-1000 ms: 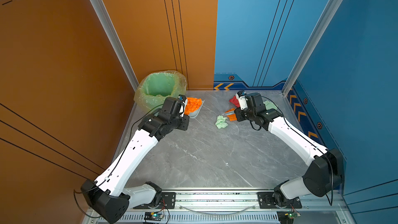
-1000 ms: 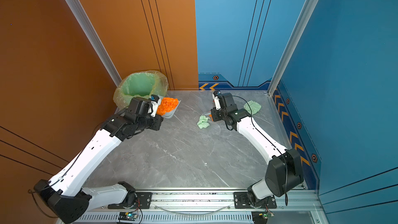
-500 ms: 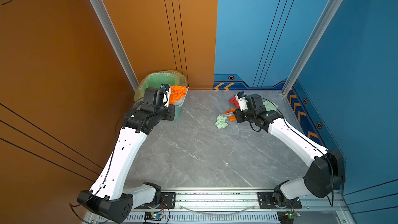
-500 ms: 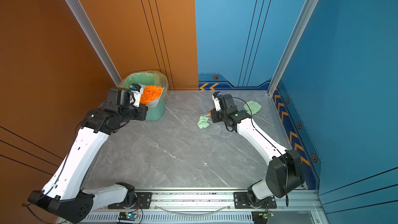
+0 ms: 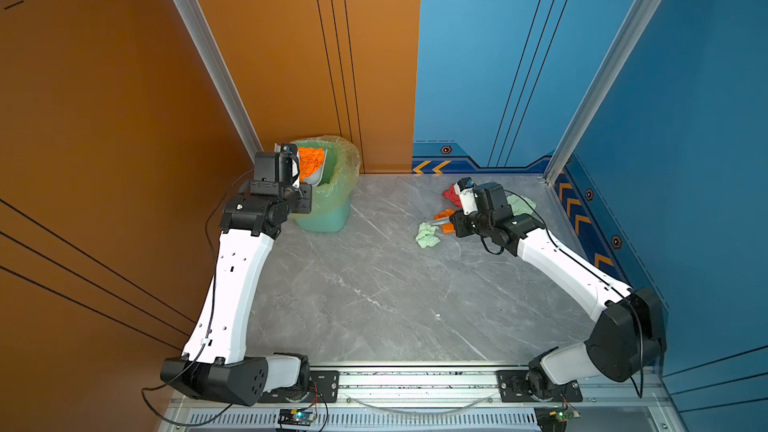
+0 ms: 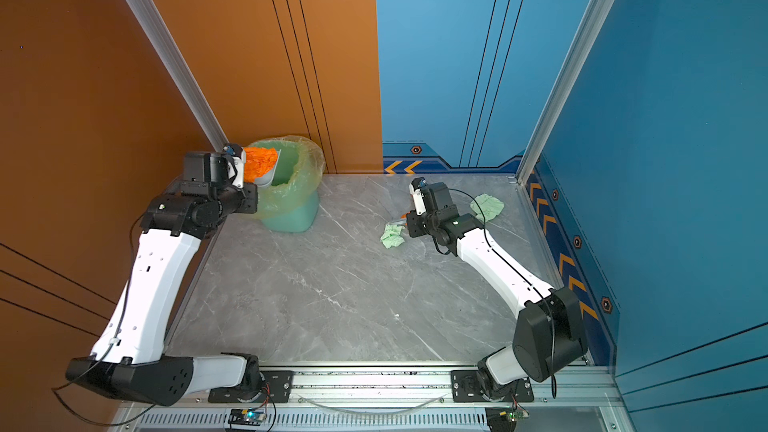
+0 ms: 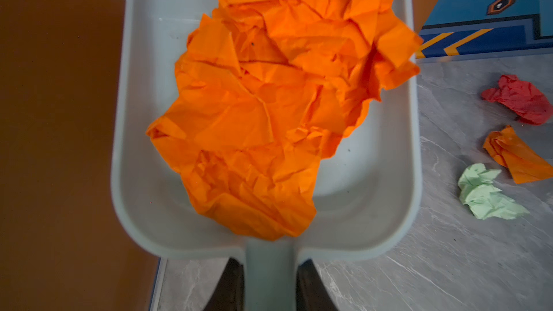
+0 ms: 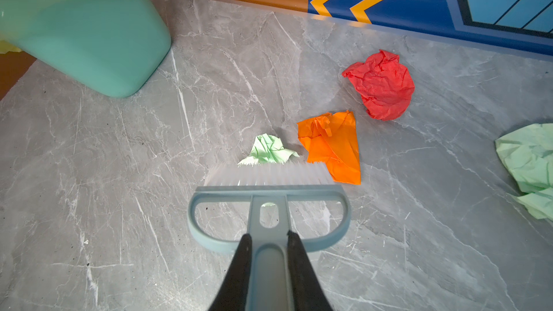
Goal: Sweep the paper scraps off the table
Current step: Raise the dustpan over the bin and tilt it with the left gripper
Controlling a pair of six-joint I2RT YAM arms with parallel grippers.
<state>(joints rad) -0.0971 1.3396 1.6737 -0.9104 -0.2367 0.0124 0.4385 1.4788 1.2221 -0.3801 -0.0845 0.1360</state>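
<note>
The left gripper [image 7: 270,276] is clamped on the handle of the dustpan [image 7: 140,121], which is loaded with a crumpled orange sheet [image 7: 269,100] and held over the lined bin [image 5: 338,201] at left-centre of both top views, close against the orange wall [image 5: 291,56]. The right gripper [image 8: 269,242] is closed on the handle of the brush [image 8: 269,201], its bristles set against a small pale green scrap [image 8: 269,149] and an orange scrap [image 8: 335,145], with a red scrap [image 8: 380,85] and a larger pale green scrap [image 8: 529,163] lying apart, nearer the back and right edges. These paper scraps [image 5: 427,236] are gathered right of centre on the table [image 5: 374,297], and bare marble is left open from there down to the front rail [image 5: 415,380].
</note>
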